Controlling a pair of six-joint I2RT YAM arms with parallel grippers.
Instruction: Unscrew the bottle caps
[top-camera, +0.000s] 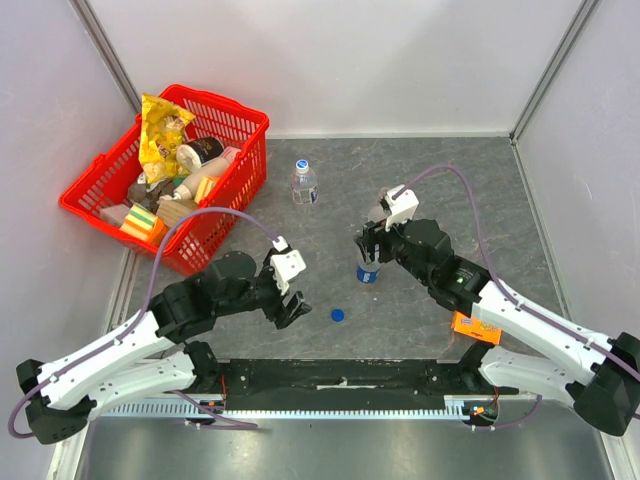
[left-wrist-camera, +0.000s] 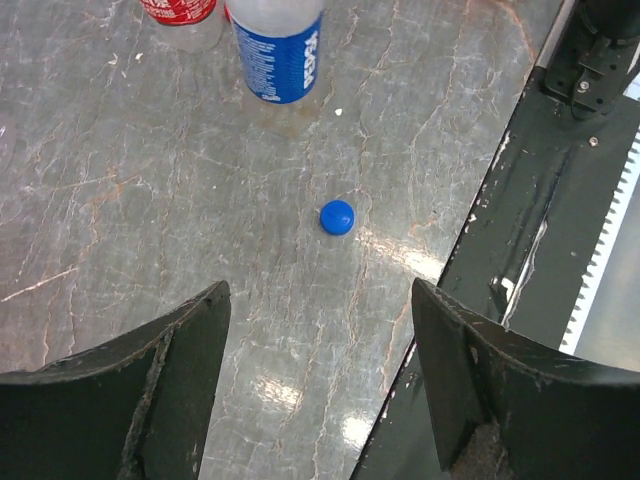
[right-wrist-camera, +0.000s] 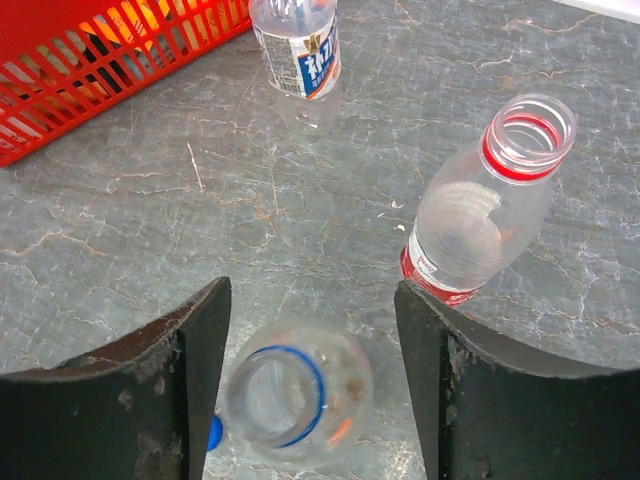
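Blue cap (top-camera: 338, 314) off its bottle, flat on the grey table (top-camera: 450, 160) near the front edge, between the two arms. Just behind it, blue-labelled bottle (top-camera: 368, 270) upright with an open neck, right under the right gripper (top-camera: 369, 252). Fingers (right-wrist-camera: 170, 390) spread to either side of that open mouth, a gap on each side, gripping nothing. Close beside it, red-labelled bottle (right-wrist-camera: 480, 215), also uncapped, with a red ring round the neck; plain in the right wrist view, hidden by the gripper from above. Pale-labelled bottle (top-camera: 304, 183) well apart, toward the red basket (top-camera: 240, 180) of snack packs (top-camera: 160, 130). White cap with blue centre (top-camera: 302, 164) on it, seen only from above, cropped off in the right wrist view. Left gripper (left-wrist-camera: 318, 320) wide open and empty above bare table, the blue cap lying beyond its fingertips, not touching. White lettering on the blue label, sideways in the left wrist view, not readable. Blue characters on the pale label, too small to read.
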